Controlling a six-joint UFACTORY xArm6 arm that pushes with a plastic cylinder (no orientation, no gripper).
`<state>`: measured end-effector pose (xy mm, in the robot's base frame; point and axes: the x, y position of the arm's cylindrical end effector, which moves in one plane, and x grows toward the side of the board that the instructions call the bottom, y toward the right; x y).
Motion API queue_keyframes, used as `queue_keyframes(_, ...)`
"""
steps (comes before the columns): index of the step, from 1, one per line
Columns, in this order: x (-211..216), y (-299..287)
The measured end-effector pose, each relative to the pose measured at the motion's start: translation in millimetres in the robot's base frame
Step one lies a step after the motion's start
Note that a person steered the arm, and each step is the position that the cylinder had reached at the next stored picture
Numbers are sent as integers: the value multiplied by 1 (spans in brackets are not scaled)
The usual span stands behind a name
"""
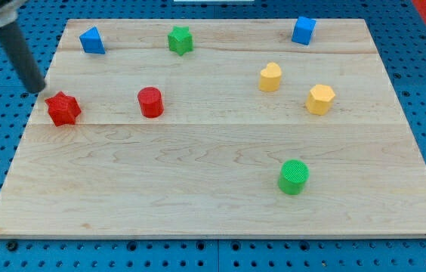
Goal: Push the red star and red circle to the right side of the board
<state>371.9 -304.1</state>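
Note:
The red star (63,109) lies near the board's left edge. The red circle (150,102) stands a little to its right, apart from it. My tip (41,90) is at the end of the dark rod that comes down from the view's top left. It sits just above and left of the red star, very close to it or touching it. The wooden board (198,196) fills most of the view.
A blue block (91,40) and a green star (180,40) lie near the top edge. A blue cube (304,30) is at the top right. Two yellow blocks (270,77) (320,99) lie right of centre. A green circle (294,177) is at the lower right.

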Motion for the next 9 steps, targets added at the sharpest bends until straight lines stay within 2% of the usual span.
queue_keyframes(2,39,0)
queue_keyframes(3,44,29)
queue_keyframes(4,27,95)
queue_keyframes(6,30,207)
queue_keyframes(7,38,242)
queue_keyframes(8,21,258)
queue_keyframes(9,63,299)
